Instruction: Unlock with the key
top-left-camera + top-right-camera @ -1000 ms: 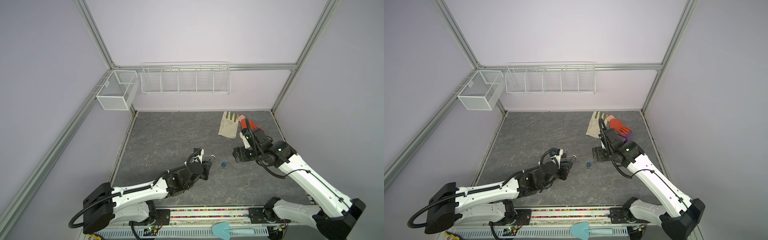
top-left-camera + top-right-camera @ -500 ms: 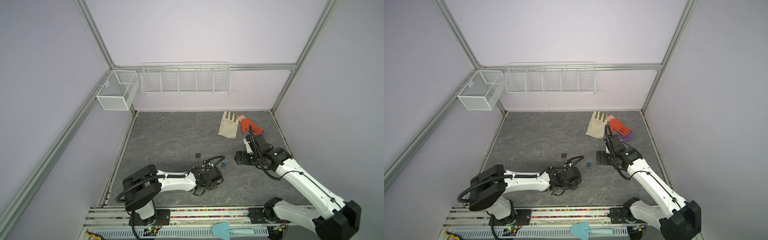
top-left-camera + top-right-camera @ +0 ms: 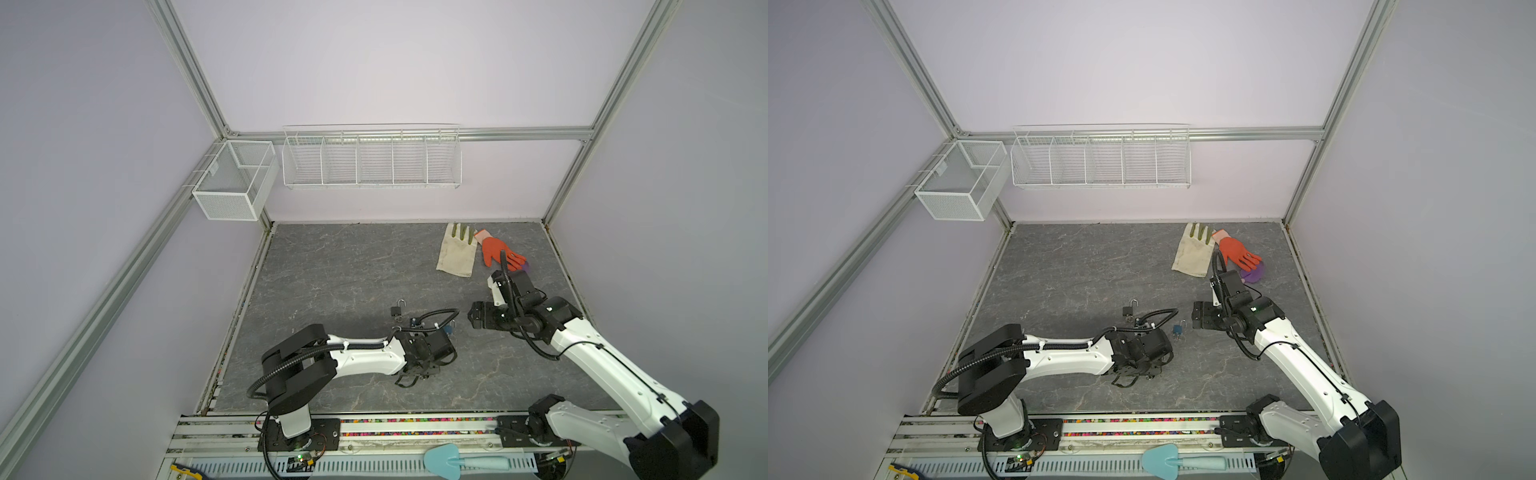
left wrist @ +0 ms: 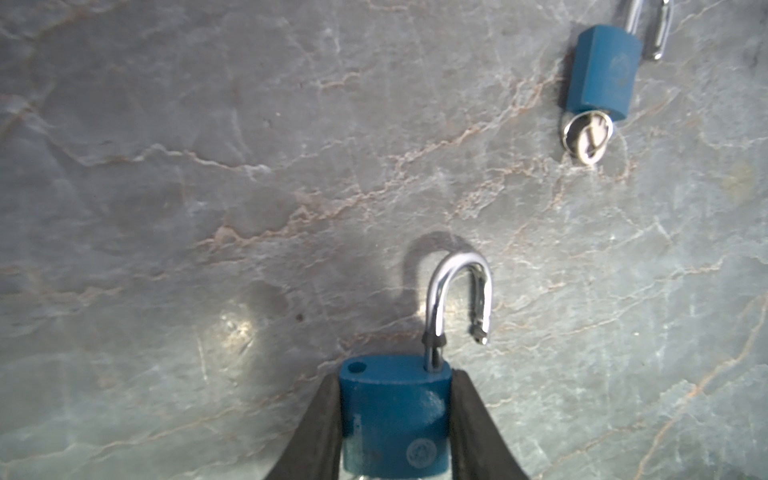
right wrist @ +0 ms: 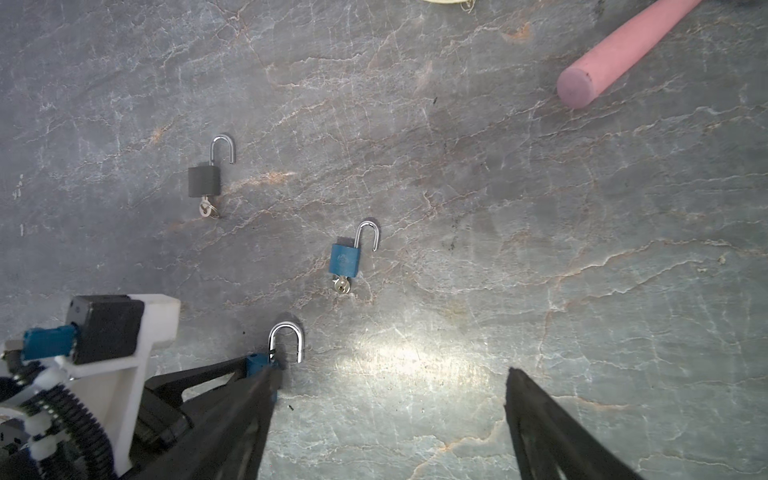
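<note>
**Top views:** the blue lock (image 3: pixel 448 331) (image 3: pixel 1177 329) lies on the table (image 3: pixel 332 270) and serves as the landmark. The black lock (image 3: pixel 398 310) (image 3: pixel 1128 311) sits near it, to the left and toward the back wall. L hand (image 3: pixel 417 374) (image 3: pixel 1136 376) is low, just beside the blue lock on the near side. What it grips can't be made out from up here. R hand (image 3: pixel 478 321) (image 3: pixel 1199 318) hangs just right of the blue lock, apart from it. A beige glove (image 3: pixel 456 254) and an orange glove (image 3: pixel 496 251) lie well apart from it, by the back wall.

**Left wrist:** L hand (image 4: pixel 395 380) is clamped on a 2nd blue one, the held lock (image 4: pixel 395 419), w/ a finger (image 4: pixel 322 415) on each side of the body. Its shackle (image 4: pixel 457 299) is sprung — one leg in the body, the free end clear of its hole. The key end is hidden btw the fingers, so can't tell if a key sits there. The blue lock (image 4: pixel 602 70) lies apart, w/ a key (image 4: pixel 588 135) in its base.

**Right wrist:** R hand (image 5: pixel 392 372) has its fingers (image 5: pixel 536 415) spread wide, w/ nothing btw them. The held lock (image 5: pixel 259 363) is near the blue lock (image 5: pixel 345 259), on its key side. The blue lock's shackle is open too, key (image 5: pixel 341 286) in. The black lock (image 5: pixel 203 180) is also open, w/ a 2nd key (image 5: pixel 206 210) in its base. A pink rod (image 5: pixel 623 45) lies well apart from the blue lock.
</note>
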